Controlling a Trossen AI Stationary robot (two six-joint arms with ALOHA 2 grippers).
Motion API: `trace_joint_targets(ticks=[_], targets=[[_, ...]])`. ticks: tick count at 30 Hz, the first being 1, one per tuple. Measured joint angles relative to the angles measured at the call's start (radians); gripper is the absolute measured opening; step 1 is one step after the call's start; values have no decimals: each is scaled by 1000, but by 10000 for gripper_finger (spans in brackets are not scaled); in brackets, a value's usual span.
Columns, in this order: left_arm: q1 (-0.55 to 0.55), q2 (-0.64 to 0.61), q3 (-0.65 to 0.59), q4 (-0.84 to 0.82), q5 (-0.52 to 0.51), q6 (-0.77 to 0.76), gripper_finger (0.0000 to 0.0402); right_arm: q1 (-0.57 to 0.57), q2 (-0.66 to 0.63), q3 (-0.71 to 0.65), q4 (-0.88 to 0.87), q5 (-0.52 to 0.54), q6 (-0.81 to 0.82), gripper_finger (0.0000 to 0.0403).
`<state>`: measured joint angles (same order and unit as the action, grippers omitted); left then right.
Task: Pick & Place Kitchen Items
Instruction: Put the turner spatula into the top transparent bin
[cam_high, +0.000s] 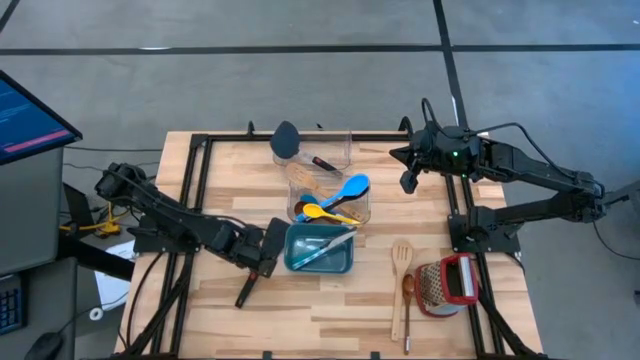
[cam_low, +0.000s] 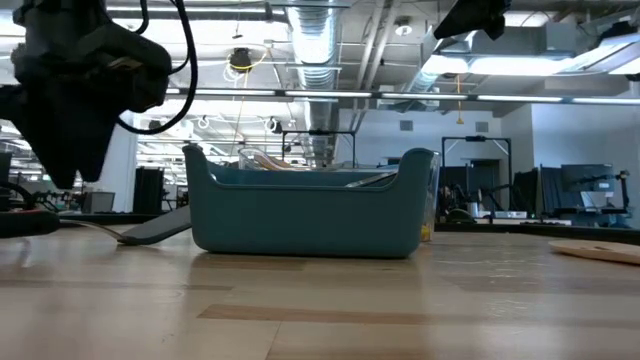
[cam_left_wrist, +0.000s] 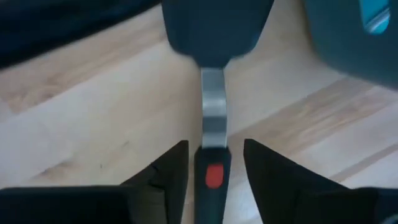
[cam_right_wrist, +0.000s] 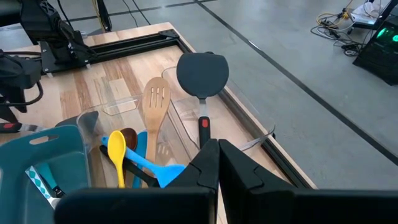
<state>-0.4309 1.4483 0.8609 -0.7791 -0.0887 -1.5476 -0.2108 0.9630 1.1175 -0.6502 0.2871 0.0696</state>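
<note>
Black spatula with steel neck and red-dotted handle (cam_left_wrist: 213, 124): flat on the pale wooden table (cam_high: 500, 310), just outside the teal plastic bin (cam_high: 320, 250), on its left-arm side; handle running between the left gripper (cam_high: 268, 258) fingers (cam_left_wrist: 163, 177), which stand apart on either side, no clamp evident. In the overhead view, same spatula (cam_high: 247, 290) lying angled away from the bin toward the table's near edge.

Other utensils: yellow spoon (cam_high: 318, 212), blue spoon (cam_high: 350, 187) and pale slotted wooden spatula in the clear plastic container (cam_high: 350, 140); a second black spatula in a separate clear container behind it; a striped-handled item inside the teal bin; a slotted wooden spatula (cam_high: 402, 258) and brown wooden spoon (cam_high: 408, 292) loose on the table beside a red-and-white grater (cam_high: 448, 285).

Step judged: release of the spatula beside the bin, or approach to grasp; cannot tell which. Next move calls for either a clean lift clear of the handle or closure on it.

Left arm stretched low toward the bin, wrist near the table. Right gripper (cam_high: 409, 180) raised near the far right corner, fingers together, idle.
</note>
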Motion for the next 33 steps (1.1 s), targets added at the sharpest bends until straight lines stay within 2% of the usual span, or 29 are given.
trace_joint_targets(ticks=[5,10,16,21,33], targets=[[0,0,0,3,-30,2,163,0,0,0,0,0,0,0],[0,0,-13,32,-66,2,164,0,0,0,0,0,1,0],[0,0,-104,174,-54,0,164,0,0,0,0,0,1,0],[0,0,-155,192,-36,-5,161,0,0,0,0,0,1,0],[0,1,-177,267,-36,-4,160,0,0,0,0,0,1,0]])
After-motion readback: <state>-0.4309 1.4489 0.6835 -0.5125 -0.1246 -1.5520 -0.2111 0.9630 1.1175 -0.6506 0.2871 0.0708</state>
